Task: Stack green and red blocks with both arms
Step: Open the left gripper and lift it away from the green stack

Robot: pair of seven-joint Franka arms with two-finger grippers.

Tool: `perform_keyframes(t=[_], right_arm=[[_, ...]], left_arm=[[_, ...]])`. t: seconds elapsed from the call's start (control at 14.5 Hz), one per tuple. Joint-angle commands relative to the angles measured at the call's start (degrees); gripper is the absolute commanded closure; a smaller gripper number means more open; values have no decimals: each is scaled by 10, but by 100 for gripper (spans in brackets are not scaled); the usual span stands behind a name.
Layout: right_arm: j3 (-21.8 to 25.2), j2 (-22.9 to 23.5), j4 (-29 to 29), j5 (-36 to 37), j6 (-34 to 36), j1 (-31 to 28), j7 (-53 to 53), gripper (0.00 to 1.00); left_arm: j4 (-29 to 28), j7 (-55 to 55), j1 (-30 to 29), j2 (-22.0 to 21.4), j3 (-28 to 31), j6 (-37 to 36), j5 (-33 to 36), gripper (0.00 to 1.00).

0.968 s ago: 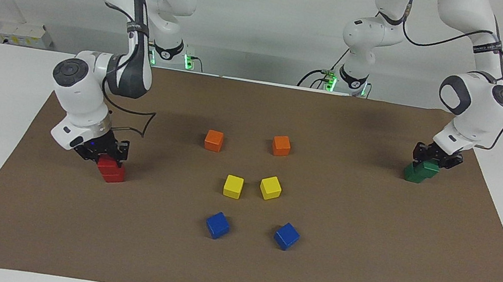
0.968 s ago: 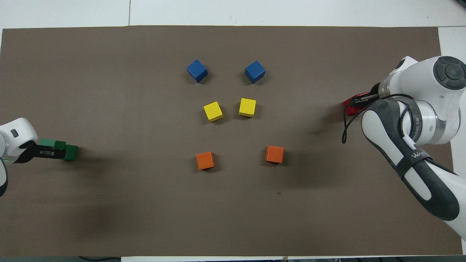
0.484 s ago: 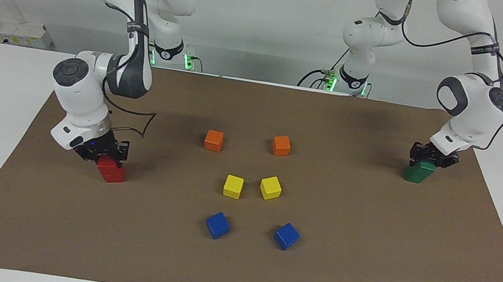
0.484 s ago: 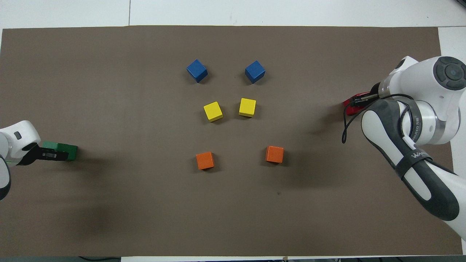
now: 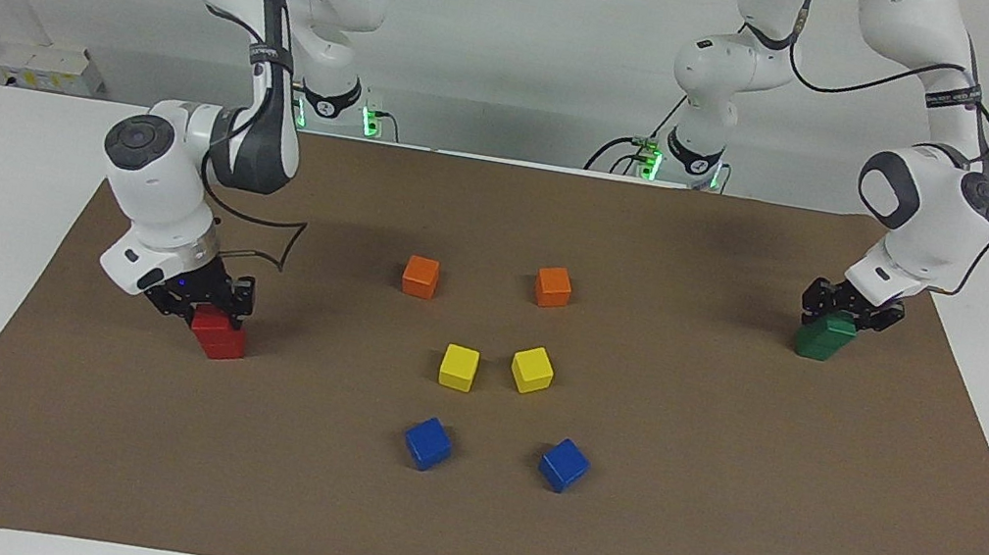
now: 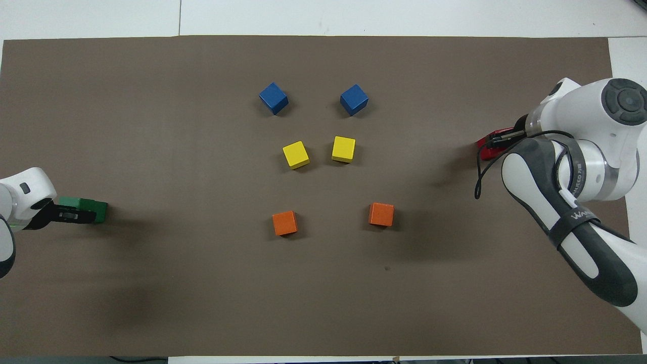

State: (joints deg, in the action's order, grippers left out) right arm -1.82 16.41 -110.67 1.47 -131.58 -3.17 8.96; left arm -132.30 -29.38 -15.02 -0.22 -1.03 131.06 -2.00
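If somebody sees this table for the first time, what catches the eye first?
Two small stacks at the table's ends: a red stack under the right end effector, a green stack under the left end effector. Between them lie pairs of orange, yellow and blue cubes.

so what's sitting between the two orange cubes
Nothing: in both views the brown mat between the orange cubes is bare.

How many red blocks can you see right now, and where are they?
2, stacked as the red stack at the right arm's end of the mat: the top red block sits on the bottom red block, under the right gripper.
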Motion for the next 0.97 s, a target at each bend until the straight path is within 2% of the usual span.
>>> perform_keyframes(t=[0.0, 0.48, 0.55, 0.76, 0.9], right_arm=[[-3, -2, -10, -4, -17, -2, 2, 0], [-5, -15, 1, -4, 14, 1, -11, 0], [-6, -28, 5, -3, 35, 2, -17, 0], [-13, -78, 25, -4, 117, 4, -25, 0], [-14, -119, 27, -6, 161, 4, -25, 0]], left_arm=[[33, -7, -4, -5, -6, -39, -7, 0], [165, 10, 2, -23, -12, -165, -6, 0], [179, 46, 9, -32, -13, -183, -6, 0], [232, 252, 54, -44, -14, -236, -6, 0], [279, 318, 72, -39, -14, -292, -3, 0]])
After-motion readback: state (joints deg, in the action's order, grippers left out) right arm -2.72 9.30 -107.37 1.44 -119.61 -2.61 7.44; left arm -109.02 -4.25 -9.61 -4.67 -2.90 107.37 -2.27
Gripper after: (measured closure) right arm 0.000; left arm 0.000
